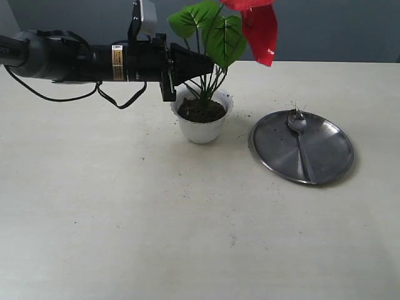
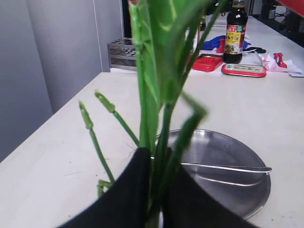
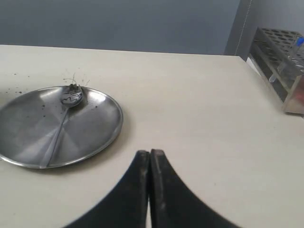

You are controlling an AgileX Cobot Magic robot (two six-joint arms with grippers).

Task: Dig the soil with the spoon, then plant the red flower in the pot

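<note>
The red flower (image 1: pixel 259 28) stands upright with its green stems (image 1: pixel 206 87) going down into the dark soil (image 1: pixel 201 111) of the white pot (image 1: pixel 202 128). My left gripper (image 1: pixel 203 69) reaches in from the left and is shut on the bundle of stems (image 2: pixel 161 137) just above the pot. The spoon (image 1: pixel 299 134) lies on the round steel plate (image 1: pixel 328 165) to the right of the pot, with bits of soil by its head (image 3: pixel 71 96). My right gripper (image 3: pixel 150 154) is shut with nothing in it, over the bare table beside the plate, out of the exterior view.
Soil crumbs are scattered on the white table (image 1: pixel 156 212) round the pot. A test-tube rack (image 3: pixel 285 61) stands at the table's edge near my right gripper. A sauce bottle (image 2: pixel 236 31), red trays and a metal rack (image 2: pixel 122 52) sit on a further bench.
</note>
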